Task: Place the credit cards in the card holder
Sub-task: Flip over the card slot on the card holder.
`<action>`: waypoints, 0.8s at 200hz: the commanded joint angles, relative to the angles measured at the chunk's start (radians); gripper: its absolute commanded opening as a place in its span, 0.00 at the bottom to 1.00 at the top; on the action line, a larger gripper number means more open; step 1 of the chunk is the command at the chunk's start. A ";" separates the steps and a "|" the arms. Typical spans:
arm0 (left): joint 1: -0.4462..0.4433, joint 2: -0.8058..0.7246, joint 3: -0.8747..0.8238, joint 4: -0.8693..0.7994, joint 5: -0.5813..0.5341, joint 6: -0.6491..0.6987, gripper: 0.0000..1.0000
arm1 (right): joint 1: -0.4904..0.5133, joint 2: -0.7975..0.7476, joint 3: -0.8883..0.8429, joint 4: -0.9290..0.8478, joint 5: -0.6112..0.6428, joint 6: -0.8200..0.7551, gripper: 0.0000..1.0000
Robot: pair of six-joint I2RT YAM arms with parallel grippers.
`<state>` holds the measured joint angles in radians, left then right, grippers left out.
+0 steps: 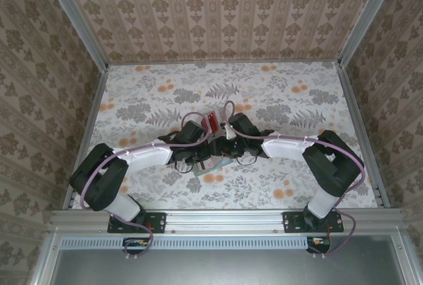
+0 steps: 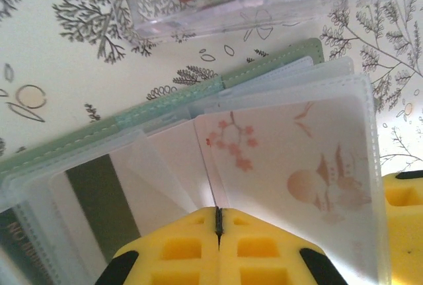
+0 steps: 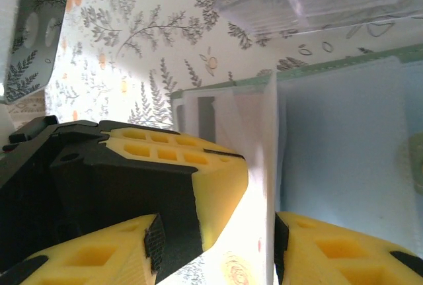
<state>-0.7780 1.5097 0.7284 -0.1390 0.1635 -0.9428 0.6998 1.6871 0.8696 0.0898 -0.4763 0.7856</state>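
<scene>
Clamping the left gripper (image 2: 218, 222) fully closed on a clear inner sleeve of the card holder (image 2: 165, 110), lying open mid-table (image 1: 152, 100) under both wrists. Leaving the credit cards (image 1: 213, 123) just behind it in a clear case (image 2: 198, 20). Holding the right gripper (image 3: 261, 202) roughly half open, with another sleeve standing between its fingers, not visibly squeezed.

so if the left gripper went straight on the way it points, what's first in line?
The card holder itself: the left gripper is shut on one of its clear sleeves, aimed at the green cover edge. Past that, a clear plastic case; depth unclear.
</scene>
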 commanded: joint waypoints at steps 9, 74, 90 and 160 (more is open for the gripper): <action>0.002 -0.079 -0.026 0.013 -0.026 0.019 0.00 | 0.036 0.008 0.031 0.091 -0.086 0.032 0.49; 0.032 -0.261 -0.136 -0.028 -0.091 -0.009 0.02 | 0.075 0.058 0.087 0.063 -0.083 0.017 0.50; 0.041 -0.315 -0.167 -0.037 -0.111 -0.018 0.03 | 0.086 0.070 0.108 0.053 -0.084 0.013 0.50; 0.091 -0.469 -0.246 -0.092 -0.141 -0.031 0.09 | 0.080 0.064 0.139 -0.044 -0.024 -0.044 0.50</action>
<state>-0.7101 1.0679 0.4992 -0.1986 0.0437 -0.9554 0.7898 1.7657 0.9829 0.1226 -0.5358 0.7883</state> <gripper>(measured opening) 0.082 0.497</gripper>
